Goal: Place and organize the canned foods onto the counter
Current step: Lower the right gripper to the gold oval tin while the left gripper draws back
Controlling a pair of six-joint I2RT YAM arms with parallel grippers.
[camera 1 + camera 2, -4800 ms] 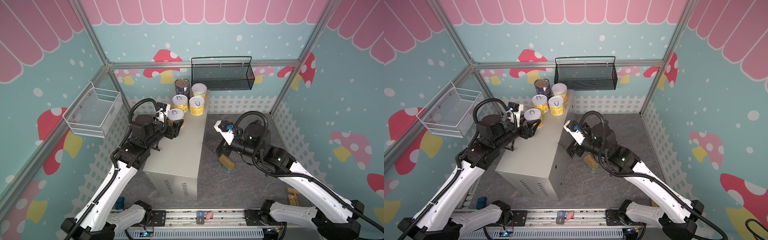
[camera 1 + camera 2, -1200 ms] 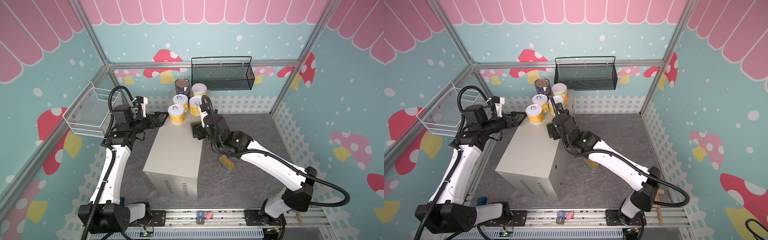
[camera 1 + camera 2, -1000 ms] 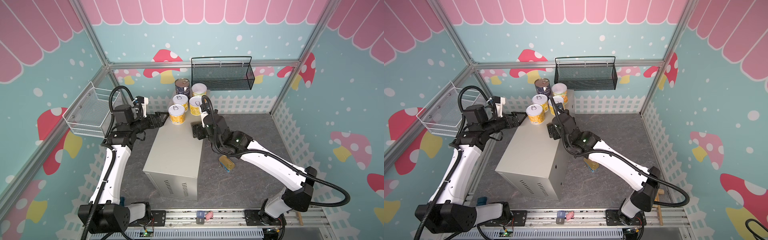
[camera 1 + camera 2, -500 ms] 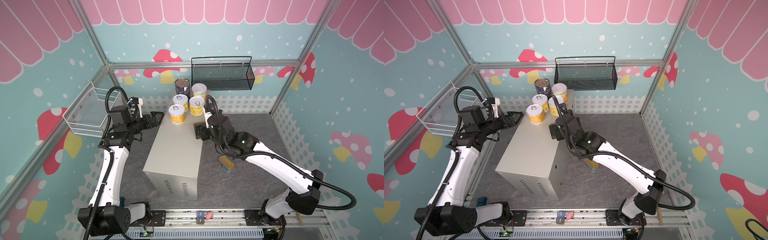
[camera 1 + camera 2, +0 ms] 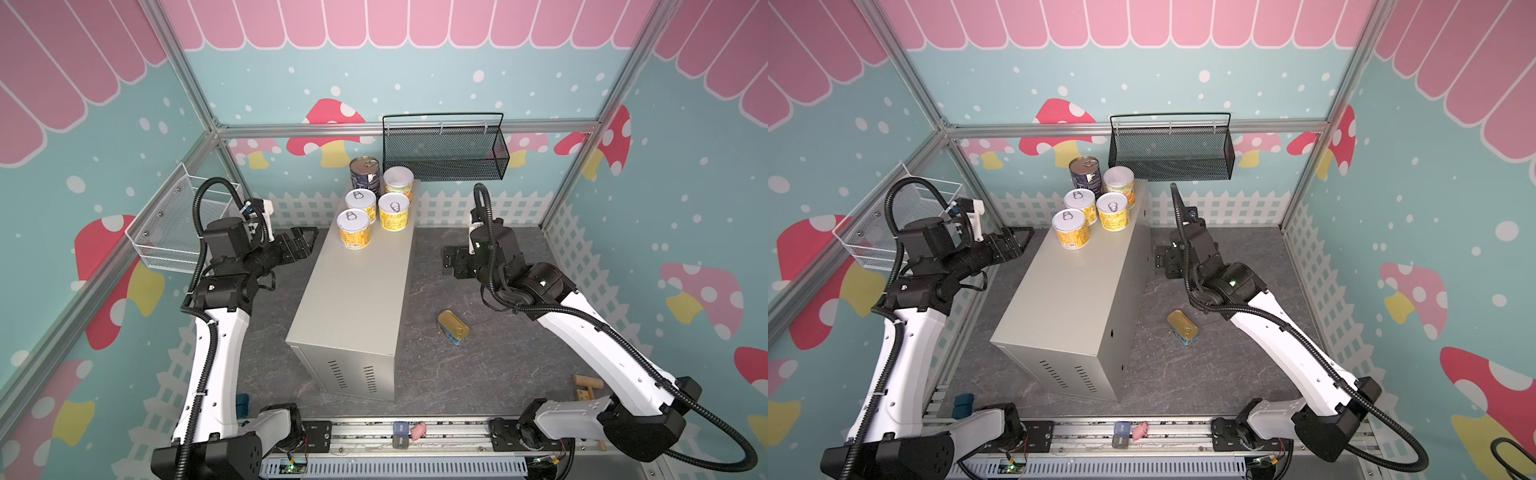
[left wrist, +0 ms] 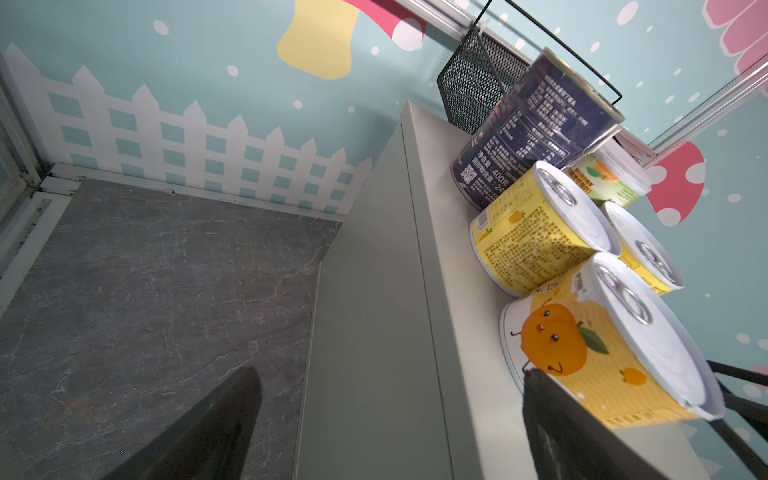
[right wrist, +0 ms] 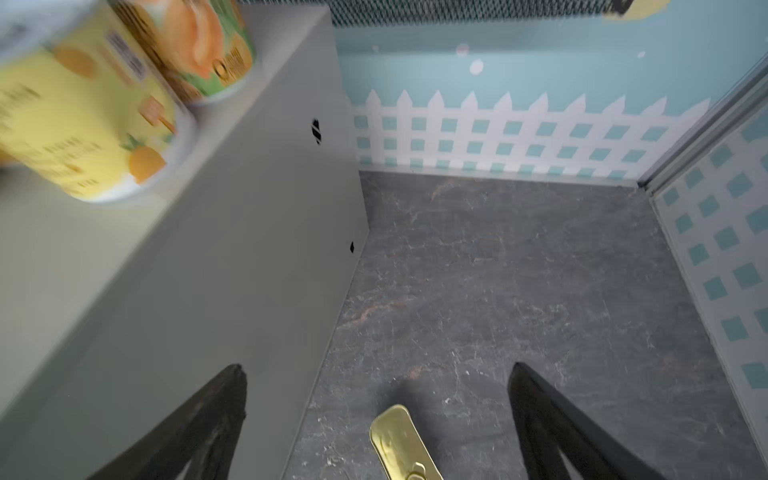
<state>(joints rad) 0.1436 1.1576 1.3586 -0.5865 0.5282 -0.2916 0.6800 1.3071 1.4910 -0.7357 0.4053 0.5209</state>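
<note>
The left arm rises steeply from its base, bends at the elbow and reaches level toward the middle. Its left pincer lies sideways with jaws spread wide, the dark fingers standing well apart in the left wrist view. The right arm slants up from its base on the right and folds at the wrist, so the right pincer points inward and somewhat down, jaws likewise wide, its fingers well apart in the right wrist view.
</note>
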